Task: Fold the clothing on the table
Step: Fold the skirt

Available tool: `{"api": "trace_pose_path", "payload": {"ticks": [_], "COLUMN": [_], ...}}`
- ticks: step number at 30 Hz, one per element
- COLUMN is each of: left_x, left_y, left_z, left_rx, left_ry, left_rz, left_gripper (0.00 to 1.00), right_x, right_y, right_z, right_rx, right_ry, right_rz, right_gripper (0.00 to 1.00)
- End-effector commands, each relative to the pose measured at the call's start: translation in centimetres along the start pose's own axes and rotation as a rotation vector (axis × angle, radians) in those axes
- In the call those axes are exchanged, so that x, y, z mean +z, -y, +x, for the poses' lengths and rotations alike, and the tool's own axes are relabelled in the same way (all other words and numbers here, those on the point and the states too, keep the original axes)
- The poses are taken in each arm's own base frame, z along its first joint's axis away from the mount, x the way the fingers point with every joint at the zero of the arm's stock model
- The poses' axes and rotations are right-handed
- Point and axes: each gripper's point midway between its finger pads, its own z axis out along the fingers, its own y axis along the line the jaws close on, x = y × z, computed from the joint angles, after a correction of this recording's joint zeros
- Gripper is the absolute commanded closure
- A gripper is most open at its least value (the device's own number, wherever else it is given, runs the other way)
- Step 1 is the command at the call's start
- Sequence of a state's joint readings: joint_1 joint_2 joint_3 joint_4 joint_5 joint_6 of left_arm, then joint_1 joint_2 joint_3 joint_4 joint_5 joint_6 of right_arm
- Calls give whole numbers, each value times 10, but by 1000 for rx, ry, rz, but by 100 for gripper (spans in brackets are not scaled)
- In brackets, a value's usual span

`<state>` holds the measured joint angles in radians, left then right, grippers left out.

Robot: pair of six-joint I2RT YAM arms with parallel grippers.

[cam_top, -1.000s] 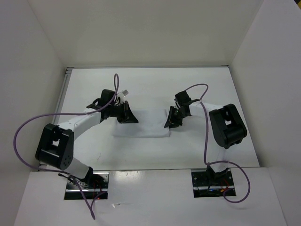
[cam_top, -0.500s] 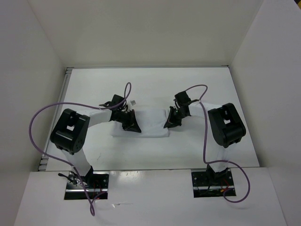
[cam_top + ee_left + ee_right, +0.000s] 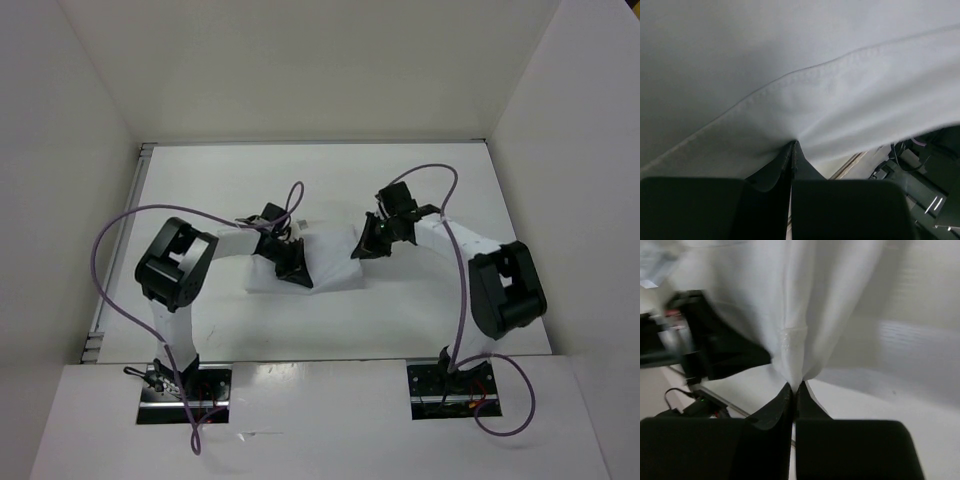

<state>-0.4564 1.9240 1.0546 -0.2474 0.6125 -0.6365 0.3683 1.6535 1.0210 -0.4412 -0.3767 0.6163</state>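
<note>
The clothing [image 3: 330,262] is a white, folded strip of fabric lying mid-table between the two arms. My left gripper [image 3: 298,277] is shut on its near edge; in the left wrist view the hemmed cloth [image 3: 830,95] bunches into the closed tips [image 3: 793,143]. My right gripper [image 3: 364,250] is shut on the right end, and the right wrist view shows the cloth [image 3: 805,315] hanging in vertical folds from the pinched tips [image 3: 794,386]. The left arm shows dark at the left of that view.
The white table [image 3: 200,190] is boxed in by upright white walls on the left, back and right. A metal rail [image 3: 118,250] runs along its left edge. Purple cables loop over both arms [image 3: 452,250]. Arm bases sit at the near edge.
The left gripper has moved rightward and down to the near edge of the clothing. The right gripper closed on the right end and lifted it slightly back.
</note>
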Motion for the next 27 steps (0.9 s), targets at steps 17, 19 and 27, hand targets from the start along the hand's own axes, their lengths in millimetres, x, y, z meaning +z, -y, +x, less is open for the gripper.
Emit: {"api": "trace_pose_path", "payload": {"ticks": [17, 19, 27], "left_x": [-87, -108, -104], "left_y": [48, 20, -54], "left_z": [-68, -79, -77], "left_rx": [90, 32, -146], "left_ry": [322, 400, 418], "left_rz": [-85, -163, -330], "left_gripper": [80, 83, 100], "right_x": [-65, -63, -68], "right_y": [-47, -45, -61], "right_z": [-19, -18, -28], "right_rx": [-128, -134, -168], "right_ry": [116, 109, 118], "right_rz": [-100, -95, -138], "right_gripper": [100, 100, 100]}}
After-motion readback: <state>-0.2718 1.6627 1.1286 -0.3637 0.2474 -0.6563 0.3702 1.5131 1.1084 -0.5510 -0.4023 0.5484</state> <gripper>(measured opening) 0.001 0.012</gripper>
